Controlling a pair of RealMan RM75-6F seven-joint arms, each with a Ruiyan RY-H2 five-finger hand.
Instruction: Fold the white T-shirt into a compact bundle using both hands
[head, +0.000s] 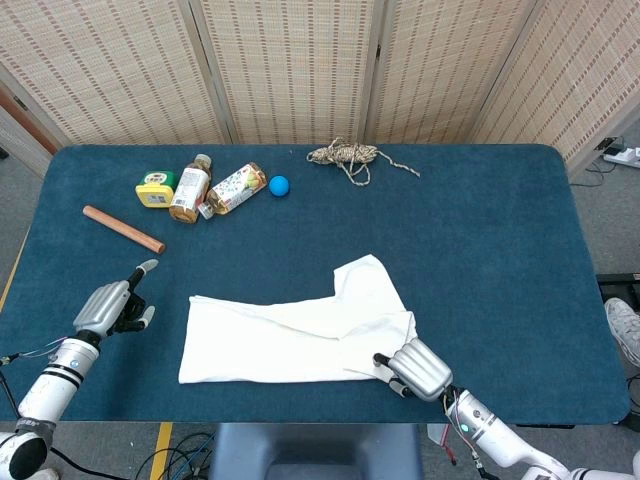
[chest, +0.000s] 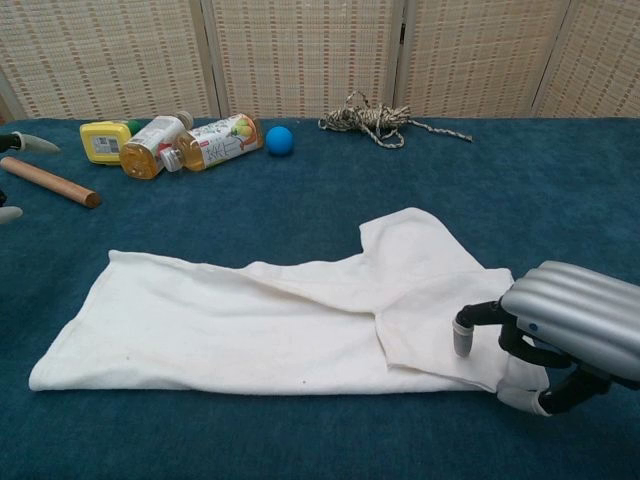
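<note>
Over T-shirt (chest: 300, 310) corner — right hand (chest: 565, 335), fingertips down

The right hand (chest: 560, 335) wears a ribbed, silver-grey metallic shell over black fingers (chest: 478, 318) capped in pale grey tips. The matching left hand (head: 108, 306) joins a white forearm banded with black rings.

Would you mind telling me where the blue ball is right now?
In the head view, the blue ball lies left of centre at the back of the table, just right of the bottles.
</note>
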